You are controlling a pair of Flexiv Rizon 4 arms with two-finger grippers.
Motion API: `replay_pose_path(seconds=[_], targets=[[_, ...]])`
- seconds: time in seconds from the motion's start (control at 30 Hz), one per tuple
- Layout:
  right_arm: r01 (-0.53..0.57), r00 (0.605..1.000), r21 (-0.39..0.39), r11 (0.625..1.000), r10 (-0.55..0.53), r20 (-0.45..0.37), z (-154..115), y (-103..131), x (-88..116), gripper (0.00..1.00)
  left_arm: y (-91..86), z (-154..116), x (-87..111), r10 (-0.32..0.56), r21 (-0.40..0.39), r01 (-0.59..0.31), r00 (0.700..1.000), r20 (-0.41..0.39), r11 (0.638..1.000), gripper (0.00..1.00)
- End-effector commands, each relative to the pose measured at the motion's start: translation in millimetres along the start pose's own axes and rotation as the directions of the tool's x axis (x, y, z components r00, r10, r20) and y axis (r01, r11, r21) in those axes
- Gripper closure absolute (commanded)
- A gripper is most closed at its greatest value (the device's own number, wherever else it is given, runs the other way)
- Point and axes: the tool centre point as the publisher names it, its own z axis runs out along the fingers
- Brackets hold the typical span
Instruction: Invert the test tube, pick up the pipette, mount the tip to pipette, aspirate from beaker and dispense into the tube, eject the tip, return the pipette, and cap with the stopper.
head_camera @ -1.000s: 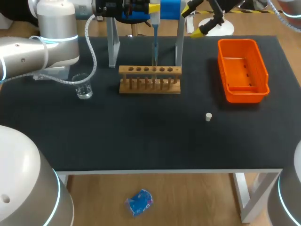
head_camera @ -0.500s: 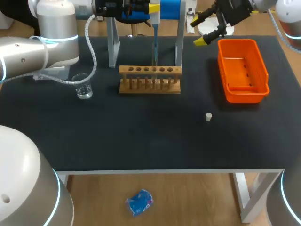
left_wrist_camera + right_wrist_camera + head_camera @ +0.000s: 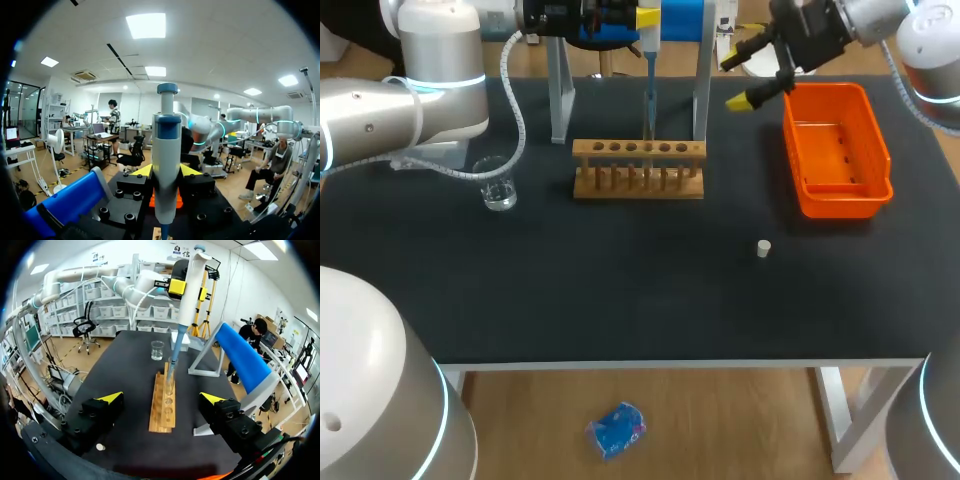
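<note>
My left gripper (image 3: 620, 15) is shut on the white and blue pipette (image 3: 648, 70), holding it upright at the back of the table. The pipette's thin tip points down into a hole of the wooden tube rack (image 3: 638, 168); I cannot make out the tube itself. In the left wrist view the pipette (image 3: 166, 150) stands between the yellow fingertips (image 3: 142, 171). A glass beaker (image 3: 498, 186) sits left of the rack. The small white stopper (image 3: 764, 248) lies to the front right. My right gripper (image 3: 740, 78) hangs open and empty above the back edge, right of the pipette; its own view shows the rack (image 3: 166, 402) ahead of it.
An orange bin (image 3: 800, 180) stands at the right, just beside the right gripper. The blue-topped pipette stand (image 3: 702, 90) straddles the back behind the rack. Ahead of the right gripper (image 3: 161, 398), the beaker (image 3: 157, 350) stands beyond the rack and the stopper (image 3: 100, 446) lies beside its finger.
The right arm has swung in from the back right, carrying its open gripper a little lower and nearer. The left arm and pipette have not moved.
</note>
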Motion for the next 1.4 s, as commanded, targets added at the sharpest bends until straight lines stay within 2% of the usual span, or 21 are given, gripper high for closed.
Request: replay_pose_path(seconds=[0.03,0.7,0.97,1.4], targets=[[-0.002,1.0,-0.002,1.0,0.002,0.002,5.7,-3.4,2.3,0.0,-0.8,0.1,0.4,-0.001,-0.002,0.001,1.0,0.002,1.0,1.0],[-0.01,1.0,0.016,1.0,0.01,0.012,8.0,-3.8,4.7,0.0,-0.8,0.1,0.4,-0.001,-0.002,0.001,1.0,0.002,1.0,1.0],[-0.01,1.0,0.016,1.0,0.01,0.012,8.0,-3.8,4.7,0.0,-5.7,1.0,6.8,0.038,-0.028,-0.038,0.999,0.0,0.999,1.0],[-0.01,1.0,0.016,1.0,0.01,0.012,8.0,-3.8,4.7,0.0,-11.1,2.9,11.4,0.05,-0.017,-0.05,0.999,-0.014,0.999,1.0]])
